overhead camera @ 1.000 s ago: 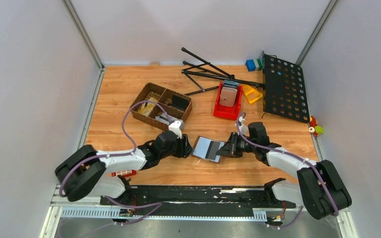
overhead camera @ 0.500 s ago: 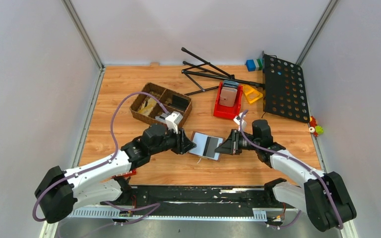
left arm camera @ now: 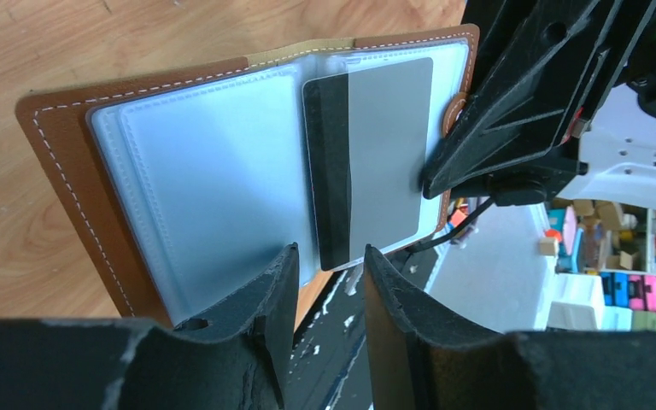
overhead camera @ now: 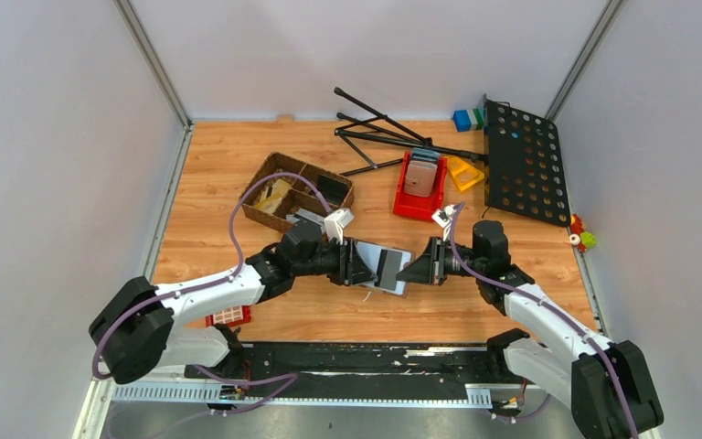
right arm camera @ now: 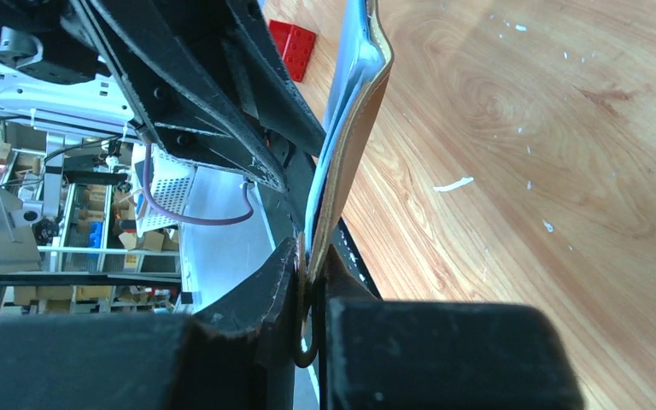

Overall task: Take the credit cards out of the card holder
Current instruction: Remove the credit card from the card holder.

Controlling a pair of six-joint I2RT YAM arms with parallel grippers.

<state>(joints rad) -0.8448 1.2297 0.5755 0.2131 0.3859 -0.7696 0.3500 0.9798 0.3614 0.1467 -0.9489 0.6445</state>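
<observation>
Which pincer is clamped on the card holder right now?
The right pincer, shut on the edge of the card holder; the left pincer stands open.

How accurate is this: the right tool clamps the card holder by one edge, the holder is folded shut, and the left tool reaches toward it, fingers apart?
The card holder is not folded shut: the left wrist view shows it spread open, a dark-striped card showing inside. The rest stands: the right tool clamps one edge, and the left tool reaches toward it, fingers apart.
</observation>
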